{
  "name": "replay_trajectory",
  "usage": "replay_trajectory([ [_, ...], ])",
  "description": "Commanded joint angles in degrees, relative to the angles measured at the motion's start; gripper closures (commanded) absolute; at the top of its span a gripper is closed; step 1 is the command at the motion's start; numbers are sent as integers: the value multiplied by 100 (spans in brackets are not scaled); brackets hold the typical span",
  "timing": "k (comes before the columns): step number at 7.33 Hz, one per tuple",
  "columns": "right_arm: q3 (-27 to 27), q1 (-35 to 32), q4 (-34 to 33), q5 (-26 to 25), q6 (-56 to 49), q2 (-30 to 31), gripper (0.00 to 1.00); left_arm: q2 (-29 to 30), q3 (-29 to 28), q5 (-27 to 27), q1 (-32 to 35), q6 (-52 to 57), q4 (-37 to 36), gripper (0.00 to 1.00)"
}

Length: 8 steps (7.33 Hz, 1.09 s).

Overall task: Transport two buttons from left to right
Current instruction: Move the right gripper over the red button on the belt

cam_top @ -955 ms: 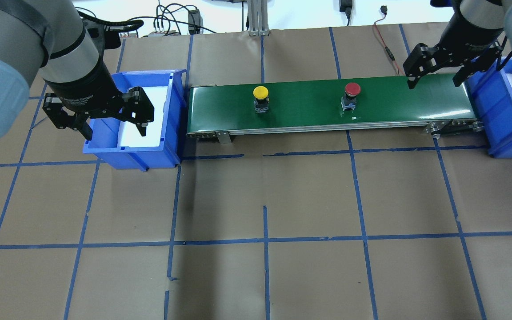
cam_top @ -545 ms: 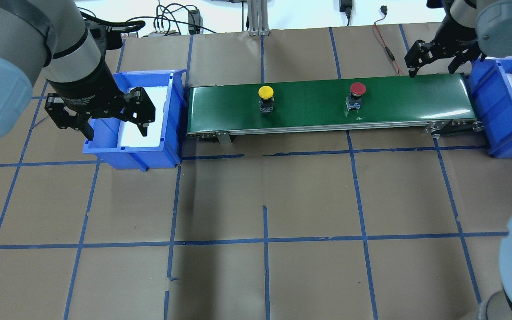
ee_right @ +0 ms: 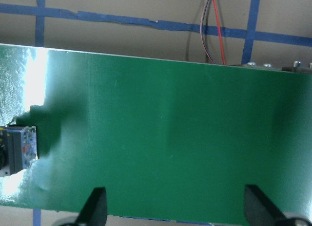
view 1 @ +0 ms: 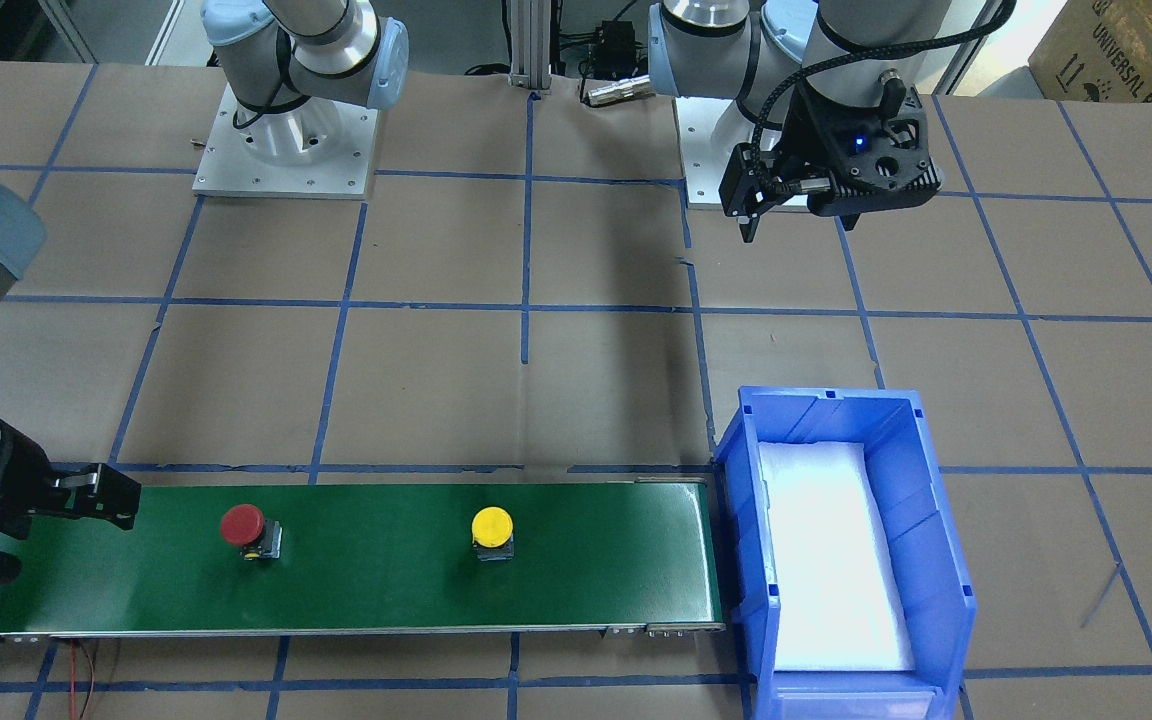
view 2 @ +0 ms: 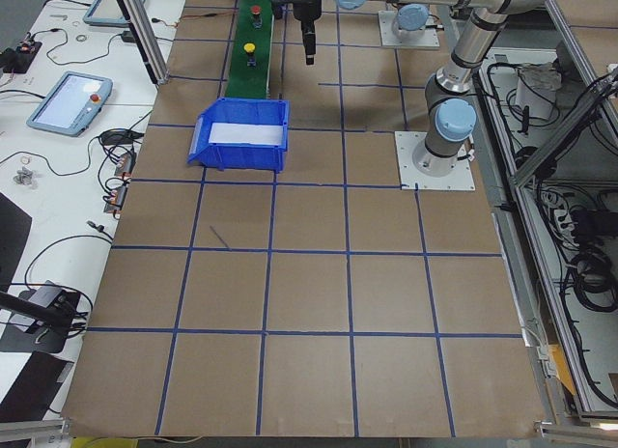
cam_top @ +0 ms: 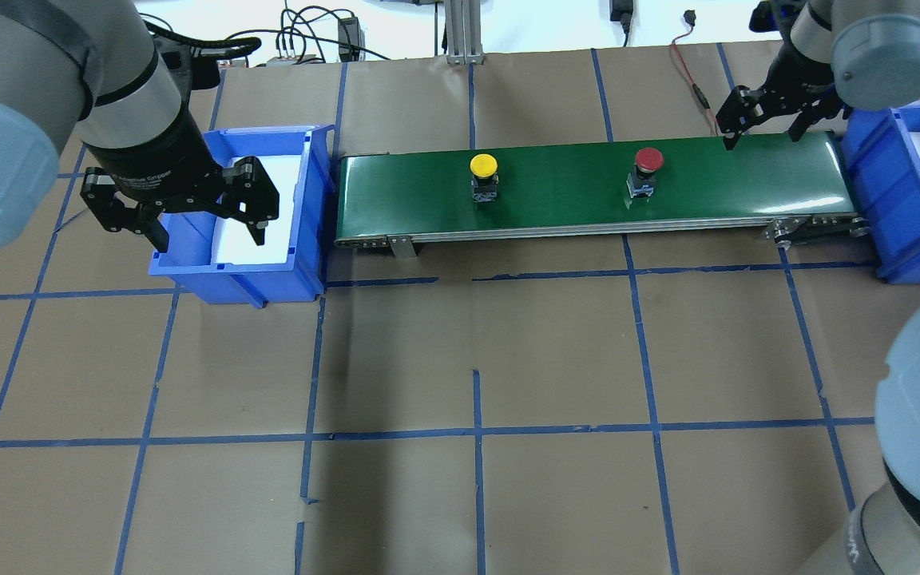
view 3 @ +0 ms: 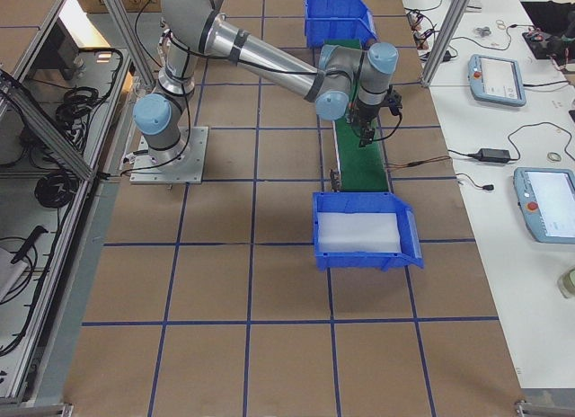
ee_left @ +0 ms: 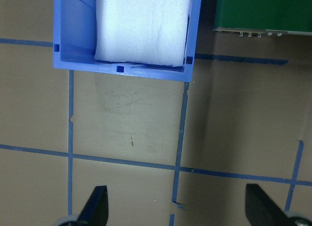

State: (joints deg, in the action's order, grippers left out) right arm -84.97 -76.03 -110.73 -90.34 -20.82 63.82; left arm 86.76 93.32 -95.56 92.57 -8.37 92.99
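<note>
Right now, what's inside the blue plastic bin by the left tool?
Only a white foam pad lies in the blue plastic bin; nothing else shows. The left tool covers part of it from overhead.

Robotics lab: tape-gridded bench point(cam_top: 476, 359), green conveyor point(cam_top: 572, 192), teach pendants point(view 3: 497, 79), aluminium framing point(cam_top: 462, 32), loose cables point(view 2: 579, 265).

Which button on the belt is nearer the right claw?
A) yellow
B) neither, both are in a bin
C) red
C: the red button stands on the belt between the yellow button and the right claw.
</note>
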Motion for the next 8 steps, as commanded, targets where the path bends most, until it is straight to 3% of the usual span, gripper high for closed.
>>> replay_trajectory([
  [1,-37,0,-1,112,-10,8,0,7,2,2,6,2,0,0],
  [8,121,-175,7,280,489,227,0,7,2,2,6,2,0,0],
])
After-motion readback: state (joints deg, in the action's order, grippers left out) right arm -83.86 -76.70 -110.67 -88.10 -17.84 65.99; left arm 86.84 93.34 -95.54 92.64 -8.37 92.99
